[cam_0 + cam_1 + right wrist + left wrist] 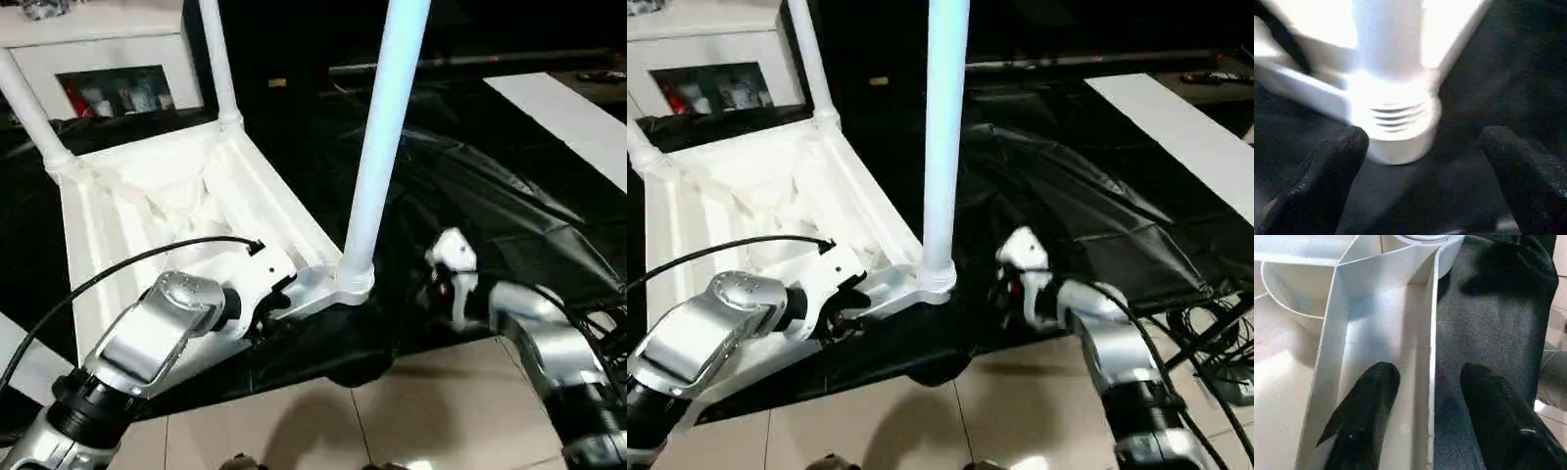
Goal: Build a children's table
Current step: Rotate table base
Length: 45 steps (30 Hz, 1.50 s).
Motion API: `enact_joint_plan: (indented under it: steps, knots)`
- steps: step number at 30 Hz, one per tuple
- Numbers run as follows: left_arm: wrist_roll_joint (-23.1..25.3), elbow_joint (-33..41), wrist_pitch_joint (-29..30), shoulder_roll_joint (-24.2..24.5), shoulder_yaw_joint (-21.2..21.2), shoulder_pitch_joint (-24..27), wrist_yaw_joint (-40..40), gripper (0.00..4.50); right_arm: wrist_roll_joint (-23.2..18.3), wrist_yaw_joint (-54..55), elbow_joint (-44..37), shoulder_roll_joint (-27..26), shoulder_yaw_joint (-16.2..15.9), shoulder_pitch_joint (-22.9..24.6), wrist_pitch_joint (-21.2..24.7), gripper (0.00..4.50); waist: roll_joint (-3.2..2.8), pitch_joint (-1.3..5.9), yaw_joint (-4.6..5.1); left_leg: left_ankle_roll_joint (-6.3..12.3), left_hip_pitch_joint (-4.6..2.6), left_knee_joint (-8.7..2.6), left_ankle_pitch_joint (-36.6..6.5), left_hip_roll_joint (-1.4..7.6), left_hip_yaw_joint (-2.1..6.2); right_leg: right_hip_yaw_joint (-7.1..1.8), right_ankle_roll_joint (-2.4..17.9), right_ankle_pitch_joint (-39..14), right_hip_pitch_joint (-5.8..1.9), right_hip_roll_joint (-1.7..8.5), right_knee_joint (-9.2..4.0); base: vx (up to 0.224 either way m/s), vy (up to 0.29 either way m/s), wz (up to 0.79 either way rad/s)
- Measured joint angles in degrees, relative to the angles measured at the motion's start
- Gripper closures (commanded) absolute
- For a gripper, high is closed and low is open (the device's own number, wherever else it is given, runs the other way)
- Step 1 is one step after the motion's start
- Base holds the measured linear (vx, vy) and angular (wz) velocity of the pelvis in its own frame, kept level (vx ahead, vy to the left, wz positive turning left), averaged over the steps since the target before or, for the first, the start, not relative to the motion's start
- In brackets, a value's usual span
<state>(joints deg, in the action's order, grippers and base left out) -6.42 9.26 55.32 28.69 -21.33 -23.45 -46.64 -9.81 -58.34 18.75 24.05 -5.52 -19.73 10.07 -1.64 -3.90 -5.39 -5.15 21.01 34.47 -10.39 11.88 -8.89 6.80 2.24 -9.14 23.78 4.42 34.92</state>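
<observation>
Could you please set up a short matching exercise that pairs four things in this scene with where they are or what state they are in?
Things:
1. tabletop
2. near leg
3. left gripper
4. right gripper

Places or states:
A. fingers apart, facing the near corner socket, touching nothing
B. lying underside up on the black cloth
C. one finger inside the rim wall, the other outside it
D. standing upright in the near corner socket

Pairs: 1-B, 2-D, 3-C, 4-A
</observation>
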Motion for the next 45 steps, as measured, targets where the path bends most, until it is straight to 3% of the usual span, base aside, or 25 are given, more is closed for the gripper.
enact_joint_plan:
  steps: [2,8,13,22,26,34,38,42,45]
  knots:
    - [-0.02,-1.33,-0.03,-0.22,-0.06,0.01,0.43,2.33,-1.57,-2.23,-2.48,0.98,-0.51,0.41,1.49,0.18,-0.02,0.01,0.06,0.00,-0.05,0.01,0.00,0.00,0.01,0.01,-0.02,-0.01,-0.06,0.00,-0.02,0.000,0.000,0.00]
    - [-0.18,-4.43,-0.78,-2.49,-0.03,0.00,1.24,3.05,-2.66,-4.31,-5.19,2.11,-0.67,0.77,4.57,0.18,-0.06,0.04,0.03,0.00,-0.04,0.02,0.00,-0.02,0.06,0.06,-0.05,0.00,-0.12,0.00,-0.10,0.000,0.000,0.00]
    - [-0.14,-7.05,-2.82,-4.05,0.12,-0.29,1.87,3.25,-3.13,-4.58,-5.68,2.98,-0.76,1.20,5.47,0.18,-0.17,0.11,0.02,0.00,-0.03,0.05,0.00,-0.02,0.09,0.10,-0.08,0.02,-0.19,0.00,-0.18,0.000,0.000,0.00]
    - [-0.20,-11.18,-7.00,-7.84,0.12,-2.33,3.13,4.08,-3.16,-4.63,-7.27,3.49,-1.31,1.77,6.22,0.18,-0.39,0.25,-0.38,0.02,0.04,0.02,-0.01,-0.01,0.14,0.15,-0.24,0.10,-0.36,0.00,-0.54,0.000,0.000,0.00]
    - [0.33,-11.82,-9.04,-7.34,-1.12,-2.57,2.92,4.45,-3.31,-4.60,-7.38,3.59,-1.33,1.89,6.33,0.18,-0.53,0.34,-0.42,0.02,0.01,0.01,-0.01,-0.01,0.15,0.15,-0.27,0.11,-0.39,0.00,-0.55,0.000,0.000,0.00]
    - [1.60,-12.12,-10.69,-6.29,-2.33,-2.68,2.22,4.48,-3.40,-4.39,-7.39,3.62,-1.34,1.94,6.71,0.18,-1.07,0.69,0.08,0.02,-0.03,0.02,-0.01,-0.02,0.14,0.18,-0.31,0.13,-0.40,-0.01,-0.55,0.000,0.000,0.00]
    - [1.88,-14.86,-25.13,-1.13,-2.84,-0.44,-3.53,4.48,-3.38,-3.91,-7.35,3.65,-1.52,2.22,6.61,0.18,-1.06,0.69,0.21,0.02,-0.01,-0.01,-0.01,-0.02,0.25,0.26,-0.34,0.16,-0.39,-0.02,-0.58,0.000,0.000,0.00]
    - [1.56,-17.35,-31.37,2.33,-1.74,0.11,-9.32,4.48,-3.02,-3.00,-6.87,3.29,-1.58,2.14,5.53,0.18,-1.06,0.69,-0.40,0.02,-0.01,-0.01,-0.01,-0.01,0.25,0.26,-0.36,0.17,-0.37,-0.02,-0.61,0.000,0.000,0.00]
    - [1.12,-20.62,-36.51,4.89,-1.07,0.02,-13.96,4.48,-1.50,0.93,-3.93,0.24,-1.52,1.32,1.52,0.18,-1.02,0.71,-0.50,0.02,0.01,0.00,0.00,0.00,0.24,0.20,-0.36,0.17,-0.39,-0.01,-0.65,0.000,0.000,0.00]
